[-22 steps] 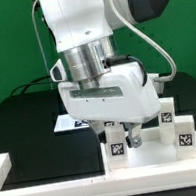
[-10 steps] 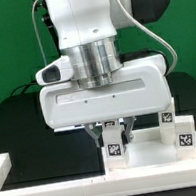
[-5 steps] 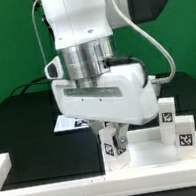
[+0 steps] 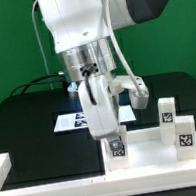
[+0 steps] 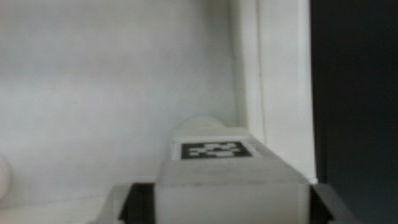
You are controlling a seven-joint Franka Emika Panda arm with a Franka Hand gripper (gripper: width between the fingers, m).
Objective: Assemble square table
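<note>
A tagged leg (image 4: pixel 117 147) was pinched in the hand (image 4: pixel 115 142) at a corner of the square tabletop (image 4: pixel 144 152) on the worktop; leg screwing-in was judged underway, further turning being required.

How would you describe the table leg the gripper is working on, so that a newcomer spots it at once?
Start at the big white robot arm and follow it down to the gripper. Between its fingers stands a stubby white leg on the white tabletop. Unlike the two free-standing legs toward the exterior view's right, it is gripped.
</note>
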